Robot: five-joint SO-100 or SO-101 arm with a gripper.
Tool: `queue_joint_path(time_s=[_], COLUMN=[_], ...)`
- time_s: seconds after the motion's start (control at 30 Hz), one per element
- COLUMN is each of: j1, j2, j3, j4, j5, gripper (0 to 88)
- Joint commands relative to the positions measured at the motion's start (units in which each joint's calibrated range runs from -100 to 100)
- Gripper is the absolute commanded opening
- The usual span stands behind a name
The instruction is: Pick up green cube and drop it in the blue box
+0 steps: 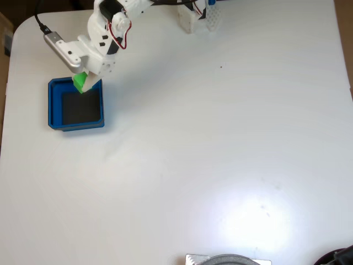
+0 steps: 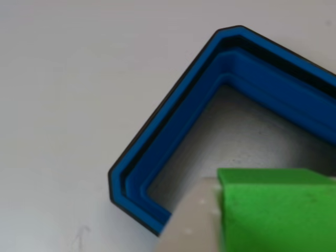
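Green cube (image 1: 80,82) is held clamped in gripper (image 1: 84,84); blue box (image 1: 53,105) floor is seen directly below the jaws.

We see a hobby robotics bench: a plain white tabletop (image 1: 220,138) with rounded corners, 1 white 3D-printed arm (image 1: 105,44) with exposed servo wiring mounted on it.
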Motion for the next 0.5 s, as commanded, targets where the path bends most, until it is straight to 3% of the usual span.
queue_joint_path(time_s=[0.0,0.47], j1=[1.43,1.43], j2=[0.26,1.85], j3=[-2.14,-2.41], j4=[-1.62,-1.79], j5=[0.00,0.20], gripper=[1.5,1.5])
